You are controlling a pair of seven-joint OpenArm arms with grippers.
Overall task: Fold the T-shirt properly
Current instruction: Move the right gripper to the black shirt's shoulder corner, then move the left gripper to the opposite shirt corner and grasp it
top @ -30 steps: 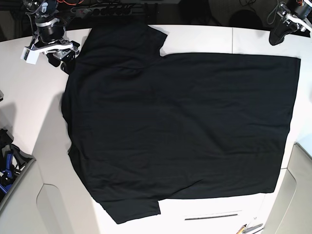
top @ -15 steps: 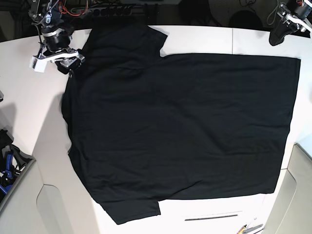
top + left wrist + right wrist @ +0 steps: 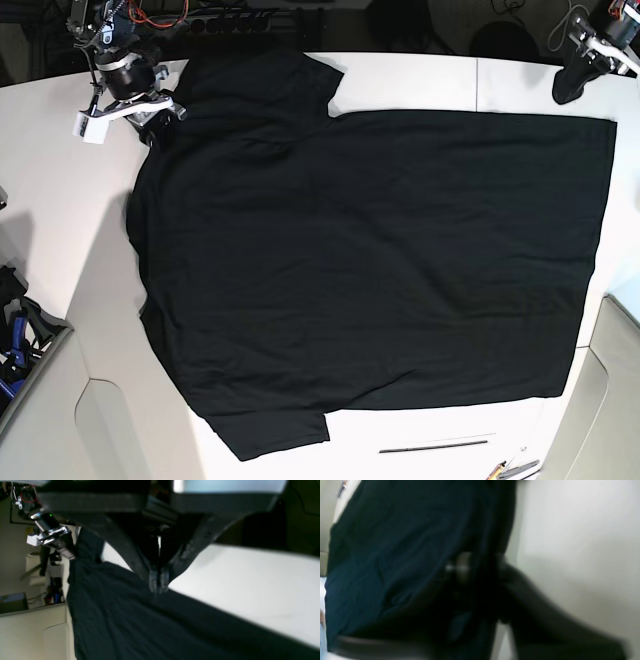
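The black T-shirt (image 3: 370, 260) lies spread flat, plain side up, over most of the white table (image 3: 60, 200). My right gripper (image 3: 158, 122) is at the shirt's far left edge beside the sleeve. The blurred right wrist view shows its dark fingers (image 3: 462, 565) on either side of the cloth's border (image 3: 382, 555), with my right gripper (image 3: 482, 567) shut on it. My left gripper (image 3: 568, 92) hangs over bare table just beyond the far right corner. In the left wrist view my left gripper (image 3: 157, 583) has its tips pressed together above the T-shirt (image 3: 125, 625), holding nothing.
A bin with blue items (image 3: 15, 340) sits off the table's left side. Small tools (image 3: 510, 468) lie at the near edge beside a dark slot (image 3: 435, 445). Cables (image 3: 220, 20) run along the back.
My right arm has moved right onto the shirt's far left edge and its jaws have closed there. The left arm has shifted only slightly. The shirt lies as before.
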